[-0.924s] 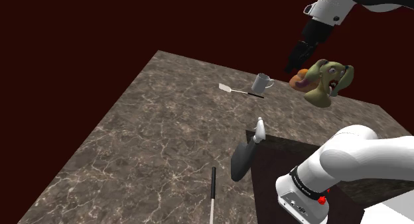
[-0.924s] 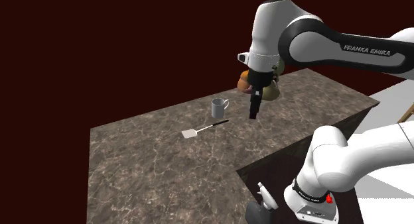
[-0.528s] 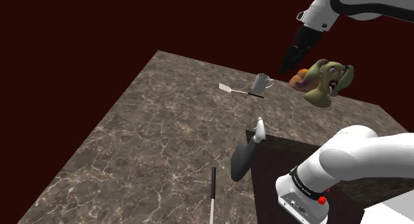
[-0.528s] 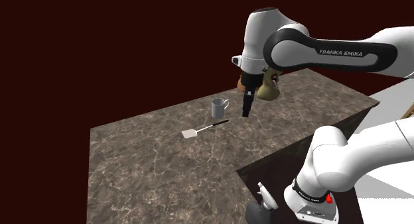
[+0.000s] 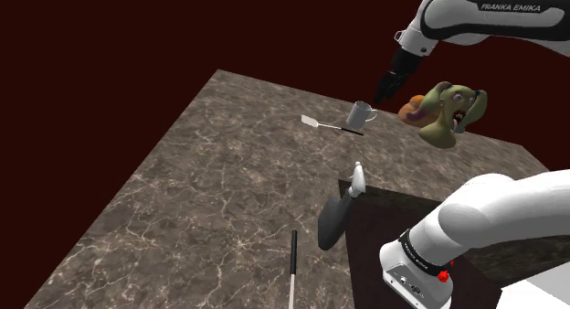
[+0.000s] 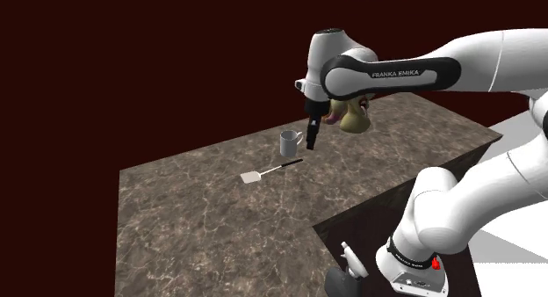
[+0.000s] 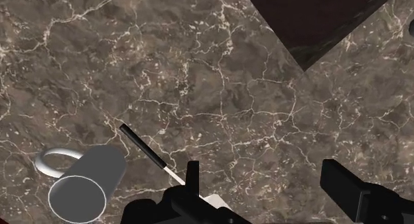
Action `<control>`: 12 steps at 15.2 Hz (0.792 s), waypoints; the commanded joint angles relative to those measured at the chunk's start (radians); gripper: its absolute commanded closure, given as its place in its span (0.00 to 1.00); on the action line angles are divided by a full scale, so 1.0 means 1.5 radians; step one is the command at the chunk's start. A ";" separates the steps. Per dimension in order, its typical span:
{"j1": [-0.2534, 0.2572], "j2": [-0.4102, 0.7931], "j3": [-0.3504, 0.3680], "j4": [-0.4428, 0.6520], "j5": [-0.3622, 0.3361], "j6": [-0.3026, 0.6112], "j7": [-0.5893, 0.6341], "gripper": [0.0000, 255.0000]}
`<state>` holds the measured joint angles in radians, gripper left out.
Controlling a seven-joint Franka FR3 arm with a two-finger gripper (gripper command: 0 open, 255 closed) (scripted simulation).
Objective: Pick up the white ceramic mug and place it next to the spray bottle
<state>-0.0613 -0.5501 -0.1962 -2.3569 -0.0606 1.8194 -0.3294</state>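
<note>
Grey, not white, is the colour in which the mug (image 5: 363,114) is drawn. It is seen upright, mouth up, on the brown veined marble worktop (image 5: 228,170), just below the claw (image 5: 382,92) and a little to one side of it. The claw is held in the air above the worktop, pointed downward, and nothing is touched by it.

In the wrist view the claw (image 7: 262,179) is found released: the two black fingers (image 7: 193,183) are set well apart, and only marble and part of the spatula's white blade are seen between them. The mug (image 7: 86,183) is placed outside that gap, beyond one finger, with its ring handle plainly shown. In the second exterior view the claw (image 6: 310,141) is seen just beside the mug (image 6: 289,143) and apart from it.

A spatula (image 5: 331,126) with a white blade and a thin black handle is laid flat just beside the mug. In the wrist view its handle (image 7: 149,154) is run from near the mug toward the nearer finger, and the blade is partly hidden behind that finger.

A green and orange figure head (image 5: 448,111) is set on the worktop near the claw, on the side away from the mug.

The spray bottle (image 5: 340,207), dark in the body and white at the head, is seen tilted at the corner of the dark stand (image 5: 402,216), well apart from the claw and from the mug. A black and white rod (image 5: 293,266) is laid farther from the claw than the bottle
</note>
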 commanded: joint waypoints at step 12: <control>-0.013 0.287 -0.109 0.115 0.034 0.194 -0.155 0.00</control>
<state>-0.0760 -0.1548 -0.3450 -2.1964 -0.0202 2.0840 -0.5354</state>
